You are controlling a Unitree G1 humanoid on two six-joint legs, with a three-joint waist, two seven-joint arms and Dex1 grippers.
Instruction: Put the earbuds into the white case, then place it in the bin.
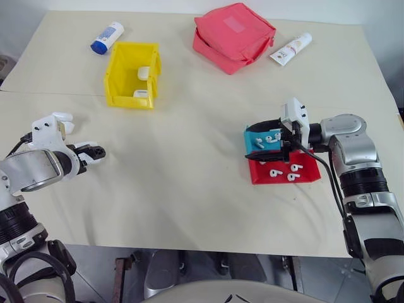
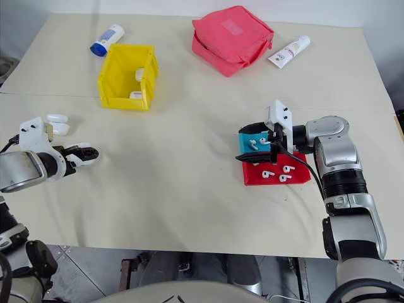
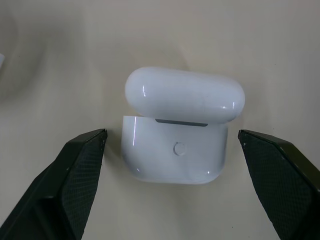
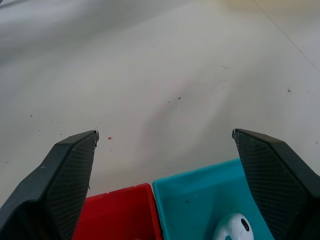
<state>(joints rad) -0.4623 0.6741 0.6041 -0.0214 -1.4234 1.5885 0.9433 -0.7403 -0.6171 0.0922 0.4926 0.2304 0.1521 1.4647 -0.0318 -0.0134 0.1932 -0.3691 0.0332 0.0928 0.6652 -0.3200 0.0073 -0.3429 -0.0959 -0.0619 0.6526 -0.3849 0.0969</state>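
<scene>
We see left gripper [image 3: 172,145] wide open, straddling white case [image 3: 180,135], holding nothing; right gripper [image 4: 165,145] wide open, empty, over blue tray [image 4: 200,205].

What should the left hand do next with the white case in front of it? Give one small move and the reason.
Probably ease the left hand forward and close on the white case. Its fingers stand open on either side of the case without touching it, and the case sits on the table with its lid raised. The earbuds lie in the trays by the right hand, so steadying the case likely comes first.
</scene>
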